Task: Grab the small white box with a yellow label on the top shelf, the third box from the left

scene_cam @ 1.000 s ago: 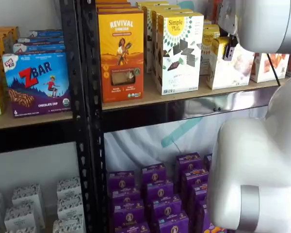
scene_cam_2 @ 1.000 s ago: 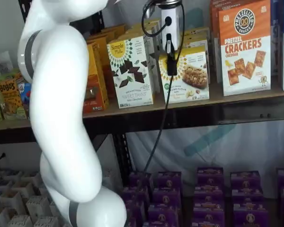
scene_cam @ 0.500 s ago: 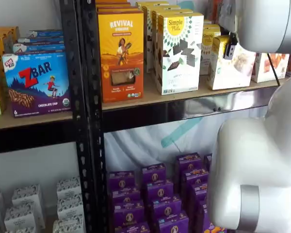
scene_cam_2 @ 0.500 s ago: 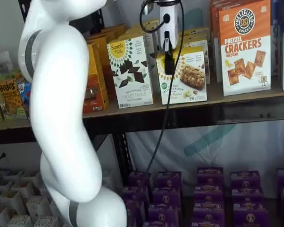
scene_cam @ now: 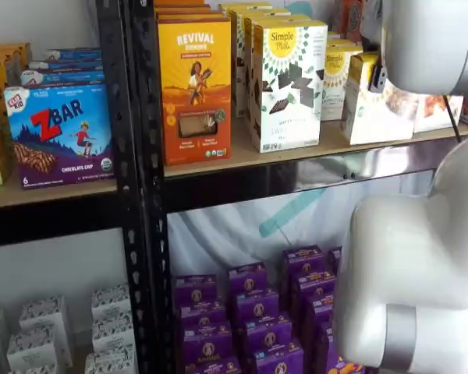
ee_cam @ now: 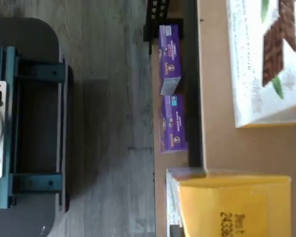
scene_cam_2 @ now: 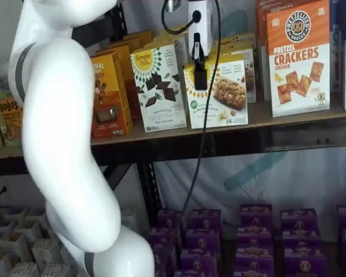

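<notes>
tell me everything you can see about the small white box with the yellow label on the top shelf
The small white box is a short cardboard carton with a yellow sunburst logo, a yellow side panel and a snack-bar picture on its front. The tool is shut on its upper edge, black fingers against the front. It looks tilted and drawn forward over the top shelf, beside a taller white carton.

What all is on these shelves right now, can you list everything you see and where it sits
small white box: one, white with yellow, front of top shelf, held by the fingers
tall white chocolate-piece carton: one, white, beside it
orange Revival carton: one, orange
Pretzel Crackers carton: one, orange
ZBar box: one, blue-purple, neighbouring bay
purple boxes: many, below
pale patterned boxes: several, low
arm: one, white
fingers: black, shut on the small white box
</notes>
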`<state>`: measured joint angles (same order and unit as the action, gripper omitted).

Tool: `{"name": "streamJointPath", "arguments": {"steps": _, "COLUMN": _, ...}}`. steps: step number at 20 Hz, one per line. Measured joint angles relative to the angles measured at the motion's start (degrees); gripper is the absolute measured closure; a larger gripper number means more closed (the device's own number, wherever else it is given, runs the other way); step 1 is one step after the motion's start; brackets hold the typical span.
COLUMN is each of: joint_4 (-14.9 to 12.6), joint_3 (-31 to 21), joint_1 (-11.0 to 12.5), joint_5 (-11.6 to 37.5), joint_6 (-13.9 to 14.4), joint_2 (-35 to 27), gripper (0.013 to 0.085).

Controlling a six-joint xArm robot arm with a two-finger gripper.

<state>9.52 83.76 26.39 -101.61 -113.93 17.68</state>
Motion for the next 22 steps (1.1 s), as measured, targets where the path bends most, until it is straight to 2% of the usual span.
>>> {"name": "streamJointPath", "arguments": {"steps": 10, "joint_4": -1.6, "joint_3": -5.3, "joint_1": -0.4, "joint_5": -3.2, "joint_6": 0.3, "joint_2": 6.9, "gripper": 0.069}}
{"name": "streamJointPath", "arguments": {"steps": 22, "joint_4": -1.5, "joint_3": -10.0, "joint_1": -1.6, "joint_5": -4.4, "joint_6": 1.5, "joint_2": 12.3, "gripper": 0.069}}
